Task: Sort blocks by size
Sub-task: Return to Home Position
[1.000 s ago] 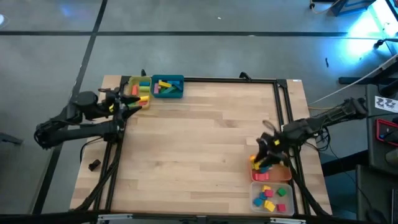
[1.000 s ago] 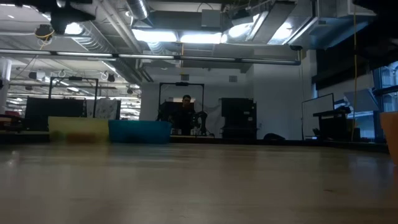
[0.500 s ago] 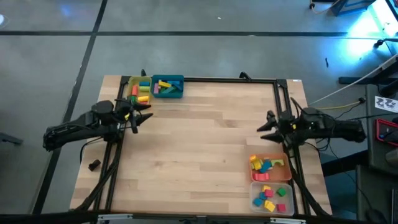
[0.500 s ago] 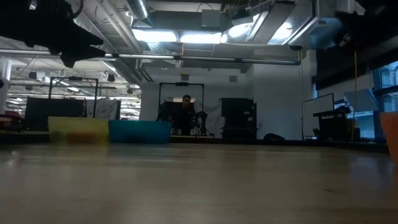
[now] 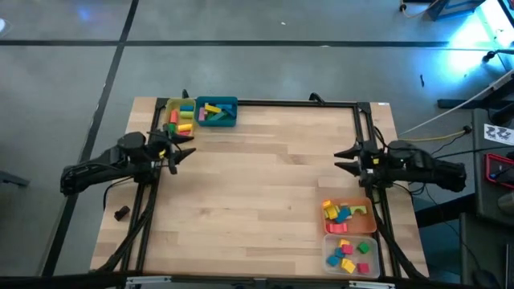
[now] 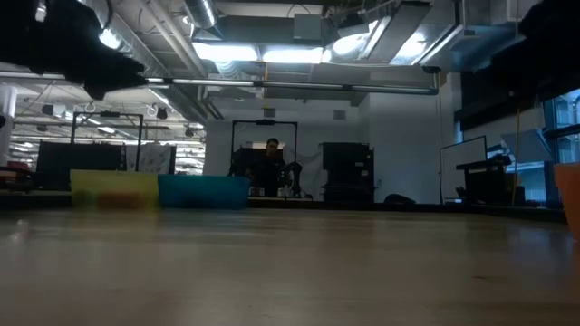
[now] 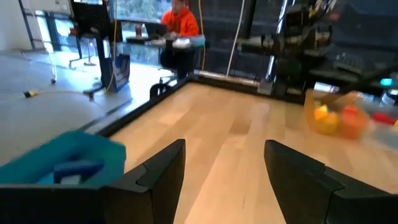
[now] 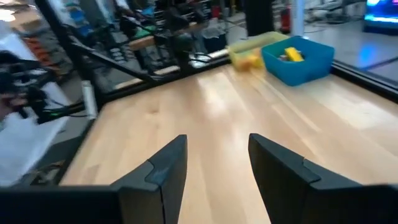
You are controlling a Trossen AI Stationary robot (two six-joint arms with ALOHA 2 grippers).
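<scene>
- We cannot read any writing on the trays or blocks. A white tag (image 5: 499,132) off the table's right side carries dark marks too small for us to make out.
- The blocks (image 5: 183,117) all lie in four trays. Some are in the yellow tray (image 5: 169,103) and the teal tray (image 5: 232,104), which sit side by side in the table's far left corner. The others are in the orange tray (image 5: 373,225) and the clear tray (image 5: 375,258), one just beside the other in the near right corner.
- The left gripper (image 5: 185,145) hangs over the table's left edge, just on the near side of the yellow tray. Its fingers (image 7: 163,169) are spread wide and hold nothing, and its wrist view shows bare wood between them.
- The right gripper (image 5: 340,158) hangs by the right edge, near the orange tray on its far side. Its fingers are likewise spread, with nothing between them.
- The two grippers point at each other across the table (image 5: 265,177), well apart, with a wide run of bare wood between them.
- A black rail (image 5: 297,103) runs along the far edge and down both sides, just inside the wooden rim. Both pairs of trays sit close to it.
- In the low view we see a person (image 6: 272,167) in the room far behind the table.
</scene>
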